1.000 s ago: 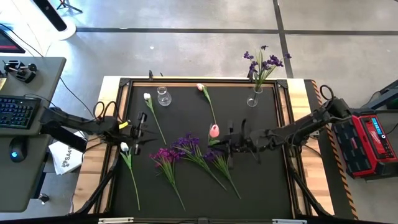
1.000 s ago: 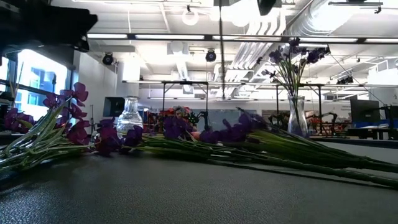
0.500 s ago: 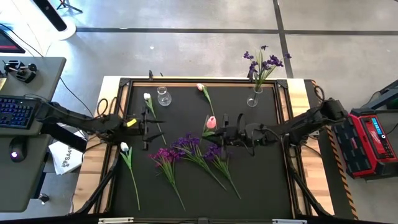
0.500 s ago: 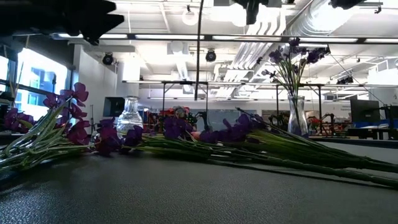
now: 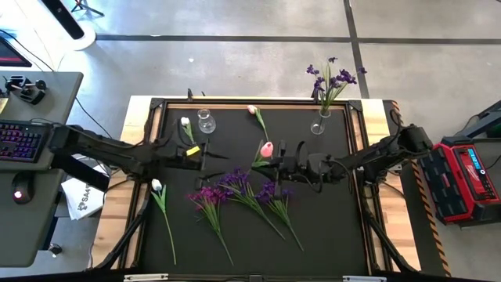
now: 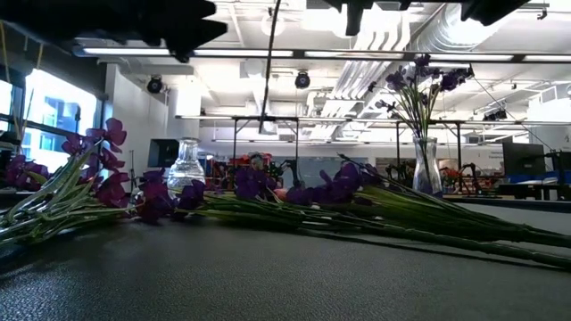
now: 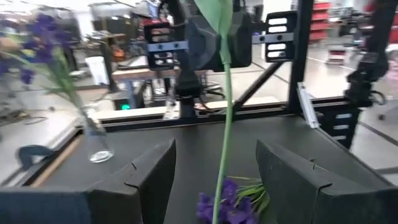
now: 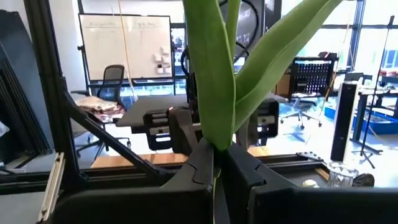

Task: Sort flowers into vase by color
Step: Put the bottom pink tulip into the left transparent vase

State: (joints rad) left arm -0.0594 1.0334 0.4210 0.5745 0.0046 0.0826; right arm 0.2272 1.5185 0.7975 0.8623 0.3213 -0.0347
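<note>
So the black table [image 5: 329,227] has both arms reaching into the middle from opposite sides, facing each other. The right gripper [image 5: 275,159] is pinched tight on the stem of a pink tulip [image 5: 267,149], holding it up off the mat; in its wrist view the fingers [image 8: 205,163] are pressed together around the green stem and leaves. The left gripper [image 5: 205,157] sits just across from it with its fingers [image 7: 152,171] spread wide, and that tulip stem hangs just ahead of the gap between them without touching either one.

Down on the mat in front of the grippers there's a bunch of purple blooms [image 5: 235,188] lying loose, three or so stems fanned toward the near edge. A white tulip [image 5: 160,205] lies near the left edge, another white one [image 5: 188,133] is by the small empty vase [image 5: 206,121], and a second pink tulip [image 5: 257,119] lies at the back. The tall vase [image 5: 318,124] in the back right corner holds purple flowers [image 5: 330,78].
</note>
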